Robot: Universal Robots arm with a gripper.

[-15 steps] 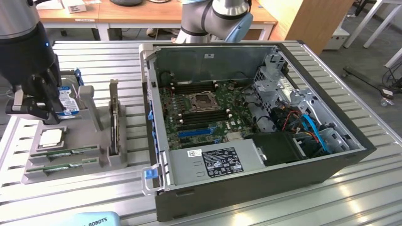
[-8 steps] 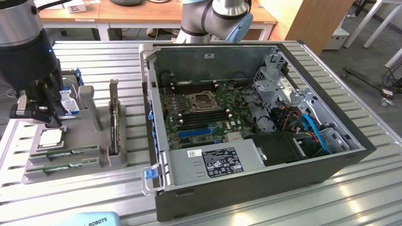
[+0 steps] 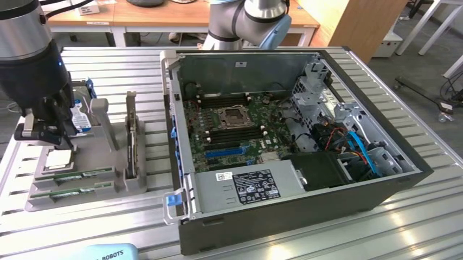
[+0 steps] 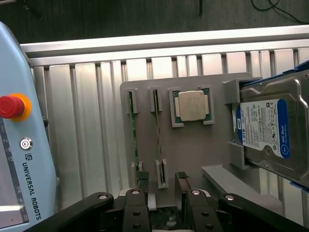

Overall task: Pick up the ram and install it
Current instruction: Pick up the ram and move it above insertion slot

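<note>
Ram: a thin green stick [image 4: 158, 126] standing on edge in a slot of the grey holder tray [image 4: 195, 152], in the slot next to the square processor [image 4: 191, 106].
Second ram: its twin [image 4: 133, 130], in the next tray slot over, on the side away from the processor.
My gripper: it [image 4: 162, 187] hovers over the tray's ram end with the fingers part open and nothing between them. In the wrist view they line up either side of the ram beside the processor.
Contact: none that I can make out. I cannot tell how high above the tray I am.
Step in hand: the approach for the pick, as I judge it. Neither stick has left the tray.
What the pick calls for: a straight descent with the stick centred between my fingers, clear of its twin and the slot walls, then a firm close on the flat faces.
Beside the tray: the open computer case [image 3: 289, 135], its black memory slots [image 3: 233, 133] bare.
Also on the tray: a blue-labelled hard drive [image 4: 270, 130], past the processor from the ram.
</note>
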